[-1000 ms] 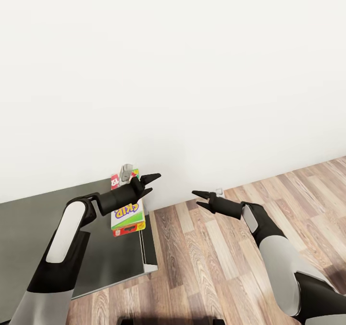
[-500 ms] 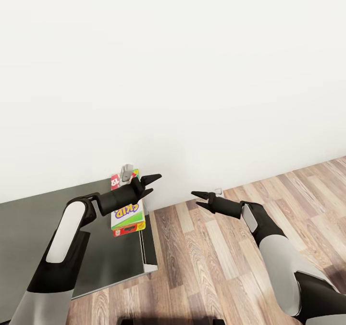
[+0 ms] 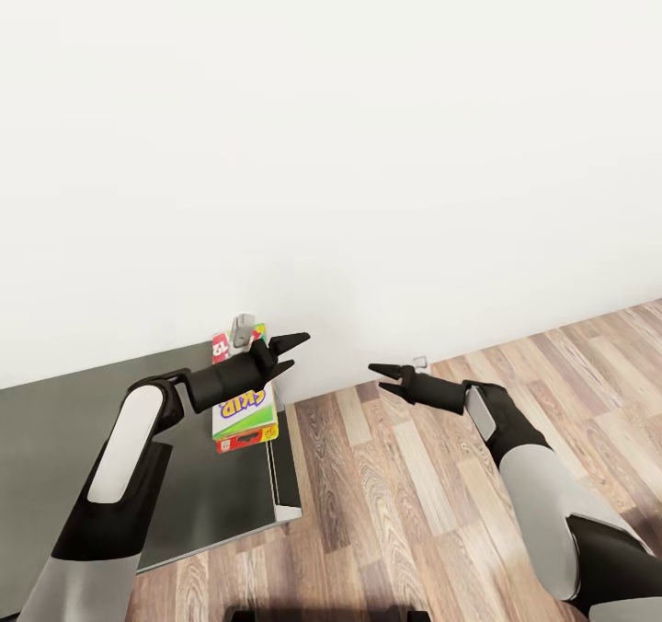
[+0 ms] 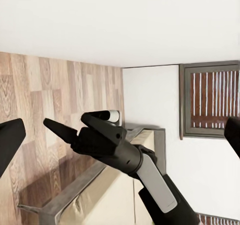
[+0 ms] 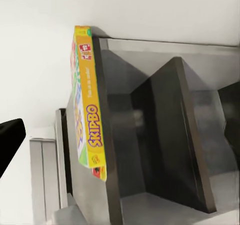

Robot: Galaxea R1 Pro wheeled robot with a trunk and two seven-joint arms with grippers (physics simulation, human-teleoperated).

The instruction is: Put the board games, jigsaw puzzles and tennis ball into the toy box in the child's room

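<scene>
A long white-red-green Skip-Bo board game (image 3: 241, 410) lies flat on the dark-grey table (image 3: 55, 438), near its right edge by the wall. My left gripper (image 3: 287, 351) hovers open just past the box's right side, near its far end, holding nothing. My right gripper (image 3: 381, 378) is open and empty over the wooden floor, right of the table, its fingertips pointing toward the left gripper. In the left wrist view the right gripper (image 4: 66, 120) shows with its jaws apart. The right wrist view takes in the Skip-Bo box (image 5: 90, 110) edge-on on the dark table (image 5: 165, 135).
A plain white wall (image 3: 368, 143) rises close behind the table. The small grey object (image 3: 241, 328) at the box's far end is my left gripper's wrist camera. Wooden floor (image 3: 414, 512) runs to the right of the table, with my right gripper's small grey wrist camera showing in front of the wall.
The right arm has shifted very slightly to the right. The left arm, the box and the camera have stayed put.
</scene>
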